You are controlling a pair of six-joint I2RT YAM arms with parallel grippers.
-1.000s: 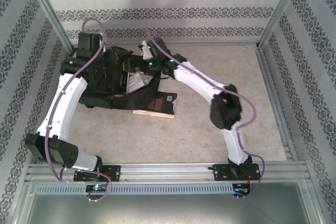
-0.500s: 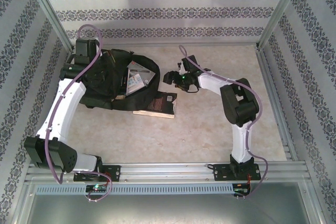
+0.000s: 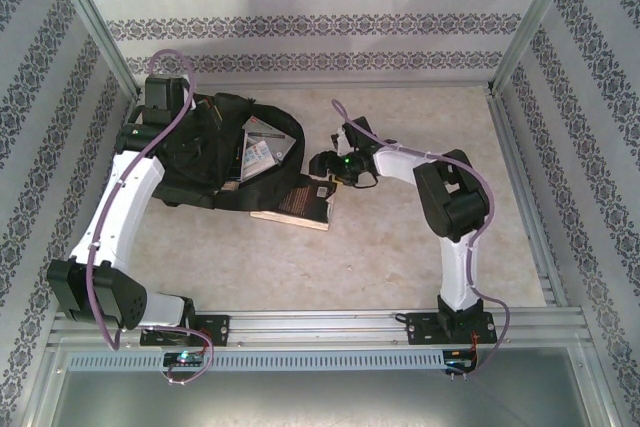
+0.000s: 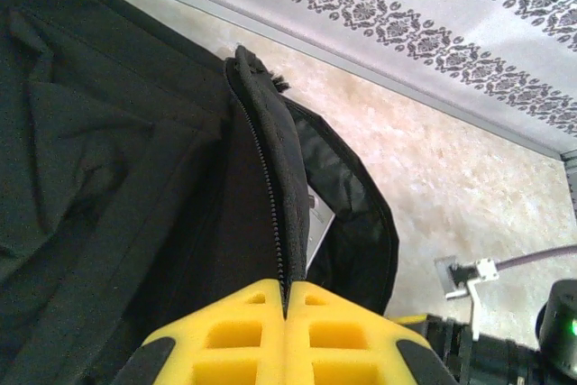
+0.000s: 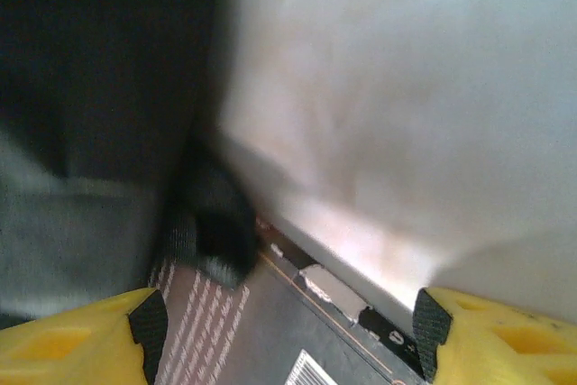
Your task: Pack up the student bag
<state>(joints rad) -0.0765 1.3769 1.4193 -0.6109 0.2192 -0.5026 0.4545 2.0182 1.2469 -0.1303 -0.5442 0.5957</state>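
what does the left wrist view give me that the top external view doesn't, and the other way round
Left wrist view: a close look at the left gripper shut on the student bag at its zipper edge, with the teeth visible.
Top external view: the whole layout, with both arms, books inside the bag's open mouth, a loose book on the table in front of it, and the right gripper at that book's far edge.
Shared: the bag, the table and the patterned wall.
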